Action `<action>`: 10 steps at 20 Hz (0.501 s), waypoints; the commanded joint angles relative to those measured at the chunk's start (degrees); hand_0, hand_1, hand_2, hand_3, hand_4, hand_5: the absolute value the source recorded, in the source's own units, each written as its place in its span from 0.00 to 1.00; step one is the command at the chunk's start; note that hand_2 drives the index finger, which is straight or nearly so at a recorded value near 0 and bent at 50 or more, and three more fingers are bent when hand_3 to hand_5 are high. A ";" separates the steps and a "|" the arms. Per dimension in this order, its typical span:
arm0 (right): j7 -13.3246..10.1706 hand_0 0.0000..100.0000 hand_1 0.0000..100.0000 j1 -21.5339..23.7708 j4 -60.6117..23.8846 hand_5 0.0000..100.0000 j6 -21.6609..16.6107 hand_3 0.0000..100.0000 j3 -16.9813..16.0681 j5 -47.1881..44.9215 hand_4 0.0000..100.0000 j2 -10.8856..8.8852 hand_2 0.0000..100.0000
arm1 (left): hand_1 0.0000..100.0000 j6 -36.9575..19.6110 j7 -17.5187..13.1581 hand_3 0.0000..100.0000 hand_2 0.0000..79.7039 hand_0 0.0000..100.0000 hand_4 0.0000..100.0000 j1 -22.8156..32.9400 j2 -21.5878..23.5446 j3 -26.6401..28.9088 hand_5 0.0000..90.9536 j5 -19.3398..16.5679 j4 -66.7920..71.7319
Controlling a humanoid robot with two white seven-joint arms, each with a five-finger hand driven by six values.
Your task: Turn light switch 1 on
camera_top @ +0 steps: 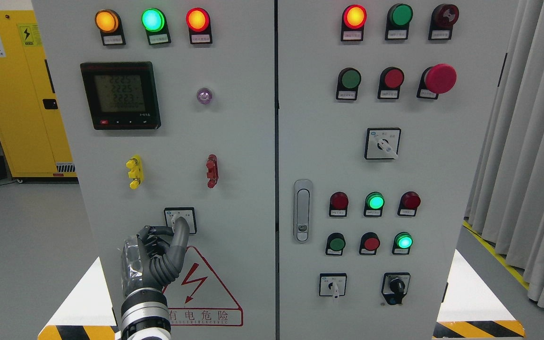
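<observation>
Far left of the frame: a yellow cabinet with warning stickers, well apart from the work. Upper left of the grey panel: three lit lamps in a row, orange, green, red; beneath them a dark meter with a pale screen. Lower left, just above the red danger triangle: the switch, a small white square plate with a pale knob at its middle, partly hidden. Left hand up from the bottom edge, one grey finger stretched up and laid on the knob, the rest curled loosely, gripping nothing that shows. Right hand nowhere in the frame.

Likely a rigid plastic rotary knob, light, stiff against its spring, smooth enough to slip under a single fingertip. Probably best taken by the short lever of the knob, pinched on both flat sides, then twisted; a push from one side may skate off.

Centre: a grey door latch. Right half: more lamps and buttons, a big red stop button, further rotary knobs lower down. Far right: grey curtain.
</observation>
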 commanded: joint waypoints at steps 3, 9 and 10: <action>-0.11 0.00 0.50 0.00 0.00 0.00 -0.03 0.00 0.00 0.00 0.00 0.00 0.04 | 0.48 0.11 0.00 0.99 0.78 0.58 0.92 0.01 0.02 -0.04 0.94 0.04 0.01; -0.03 0.00 0.50 0.00 0.00 0.00 -0.03 0.00 0.00 0.00 0.00 0.00 0.04 | 0.48 0.11 0.00 0.99 0.79 0.58 0.92 0.01 0.02 -0.13 0.95 0.04 0.01; -0.11 0.00 0.50 0.00 0.00 0.00 -0.03 0.00 0.00 0.00 0.00 0.00 0.04 | 0.48 0.11 0.00 0.99 0.79 0.58 0.92 0.01 0.02 -0.13 0.95 0.04 0.01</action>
